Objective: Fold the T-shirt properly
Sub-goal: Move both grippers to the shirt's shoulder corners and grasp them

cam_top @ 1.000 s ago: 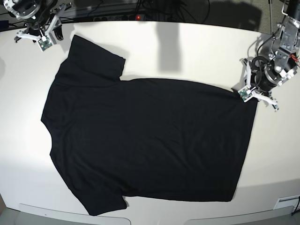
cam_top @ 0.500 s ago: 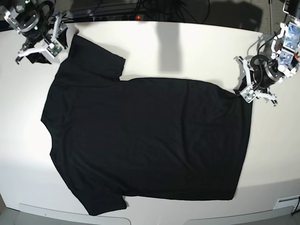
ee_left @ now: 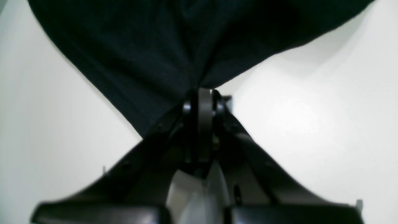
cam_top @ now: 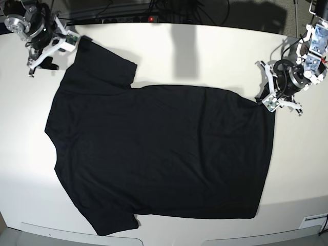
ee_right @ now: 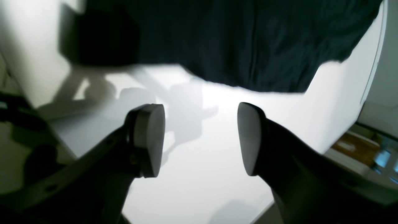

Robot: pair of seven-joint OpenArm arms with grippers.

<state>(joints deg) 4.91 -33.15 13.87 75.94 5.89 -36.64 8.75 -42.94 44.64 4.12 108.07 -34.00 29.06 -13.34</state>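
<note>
A: Where's the T-shirt point(cam_top: 159, 154)?

B: Flat on the white counter point(cam_top: 205, 56), plain black side up. Sleeves toward the base view's left, hem toward its right. Far sleeve reaches up near the top-left corner.

A: Left pincer point(cam_top: 267, 100)?

B: At the hem's far corner, base view's right. In the left wrist view the pincer point(ee_left: 201, 93) is pinched tight on the T-shirt point(ee_left: 174, 40) corner, and the cloth fans out from the tips across the counter point(ee_left: 311, 124).

A: Right pincer point(cam_top: 72, 42)?

B: Top-left in the base view, just beside the far sleeve's edge. In the right wrist view the right pincer point(ee_right: 200, 137) has its fingers point(ee_right: 148, 140) well apart with nothing between them, only bare counter point(ee_right: 199, 180) below. The T-shirt point(ee_right: 248, 40) edge lies just ahead of the tips, not touching.
</note>
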